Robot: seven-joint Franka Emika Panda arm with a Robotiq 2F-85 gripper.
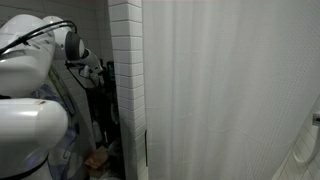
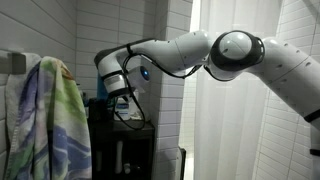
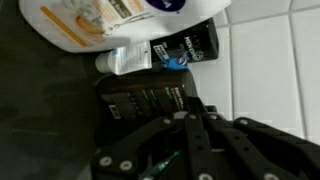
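White-tiled bathroom corner (image 1: 125, 60), with a long pale shower curtain (image 1: 220, 90) pulled across beside it, probably to close off the wet side. Against the tiles, a tall dark open shelf unit (image 2: 125, 140), crowded with toiletries kept within easy reach of the shower. Next to it, draped from a rail, a blotchy green-and-lilac cotton towel (image 2: 50, 120), likely hung there to dry.

Reaching over the top of the shelf unit in an exterior view, the white robot arm's black gripper (image 2: 124, 97), wrist bent so as to reach the things on top. Seen from the wrist, fingers (image 3: 190, 115) pressed fully together, with nothing visibly caught between them.

Just ahead of the tips, very near but with contact hard to judge, a flat dark rectangular bottle (image 3: 145, 100) with pale lettering. Beyond it, a small white plastic bottle (image 3: 125, 58), a black bottle with a blue mark (image 3: 190, 45) and a large white bottle with an orange label (image 3: 85, 25). All packed close against the tiled wall, apparently for want of shelf room.
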